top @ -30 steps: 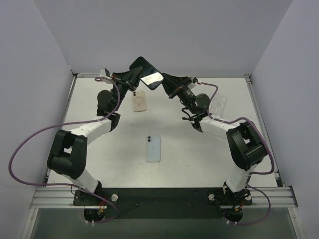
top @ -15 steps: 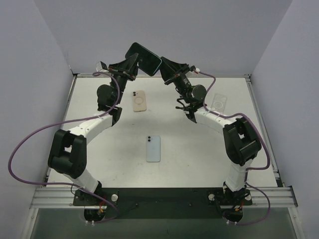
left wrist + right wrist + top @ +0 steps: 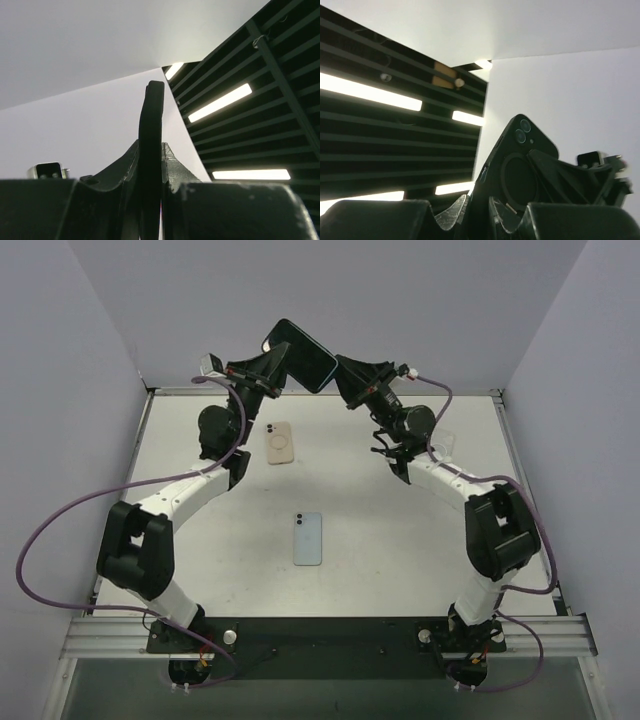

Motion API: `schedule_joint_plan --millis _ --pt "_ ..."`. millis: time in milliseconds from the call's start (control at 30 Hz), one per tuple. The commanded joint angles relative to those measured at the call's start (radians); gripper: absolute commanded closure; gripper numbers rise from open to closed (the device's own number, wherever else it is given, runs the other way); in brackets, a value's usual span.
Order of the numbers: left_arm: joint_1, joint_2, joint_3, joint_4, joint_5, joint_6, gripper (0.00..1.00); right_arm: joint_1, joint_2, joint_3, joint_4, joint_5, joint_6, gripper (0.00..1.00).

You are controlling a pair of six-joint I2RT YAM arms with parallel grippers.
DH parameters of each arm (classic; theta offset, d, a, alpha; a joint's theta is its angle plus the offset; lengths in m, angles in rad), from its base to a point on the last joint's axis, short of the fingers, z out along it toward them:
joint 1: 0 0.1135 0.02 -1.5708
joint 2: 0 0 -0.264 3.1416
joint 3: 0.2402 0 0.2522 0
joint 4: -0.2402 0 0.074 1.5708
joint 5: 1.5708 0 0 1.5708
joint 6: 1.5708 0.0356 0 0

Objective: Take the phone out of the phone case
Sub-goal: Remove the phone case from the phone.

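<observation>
Phone case — black — clenched by left pincer and right pincer.

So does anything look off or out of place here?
Nothing looks damaged or spilled. The only odd sight is the black phone, held tilted in the air between the left gripper and right gripper at the back of the table. The beige case and blue phone lie flat.

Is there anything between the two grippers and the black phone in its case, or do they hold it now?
Nothing visible stands between. The left gripper and the right gripper both clamp the black cased phone from opposite sides, raised above the far edge of the white table.
</observation>
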Motion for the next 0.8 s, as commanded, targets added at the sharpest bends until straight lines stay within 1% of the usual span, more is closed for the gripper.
schedule_joint_plan --millis 0,33,100,133,300,400,433,467,500,600,700,767 --pt "-0.117 -0.18 0.106 0.151 0.276 0.033 1.0 0.007 -0.048 -0.015 -0.548 -0.369 -0.341 1.0" --pt "-0.124 -0.191 0.1 0.088 0.28 0.055 1.0 0.007 -0.059 -0.015 -0.673 -0.386 -0.394 1.0" --pt "-0.124 -0.207 0.072 0.087 0.279 0.07 1.0 0.007 -0.086 -0.032 -0.758 -0.389 -0.502 1.0" --pt "-0.122 -0.208 0.064 0.104 0.274 0.069 1.0 0.007 -0.093 -0.04 -0.804 -0.392 -0.524 1.0" --pt "-0.122 -0.195 0.061 0.106 0.279 0.061 1.0 0.005 -0.102 -0.055 -0.866 -0.416 -0.607 1.0" --pt "-0.122 -0.181 0.092 0.04 0.328 0.075 1.0 0.007 -0.116 -0.046 -0.915 -0.421 -0.673 1.0" --pt "-0.124 -0.176 0.115 -0.006 0.354 0.078 1.0 0.008 -0.113 -0.025 -0.93 -0.433 -0.705 1.0" --pt "-0.128 -0.168 0.122 -0.017 0.36 0.087 1.0 0.01 -0.102 -0.009 -0.944 -0.448 -0.721 1.0" --pt "-0.131 -0.167 0.127 -0.031 0.368 0.09 1.0 0.01 -0.094 0.012 -0.956 -0.477 -0.73 1.0" --pt "-0.137 -0.161 0.13 -0.066 0.386 0.098 1.0 0.007 -0.08 0.049 -0.969 -0.492 -0.742 1.0" --pt "-0.142 -0.155 0.123 -0.066 0.397 0.095 1.0 0.008 -0.064 0.081 -0.981 -0.505 -0.752 0.95" --pt "-0.147 -0.133 0.127 -0.06 0.418 0.081 1.0 0.01 -0.039 0.1 -0.954 -0.524 -0.739 0.92"
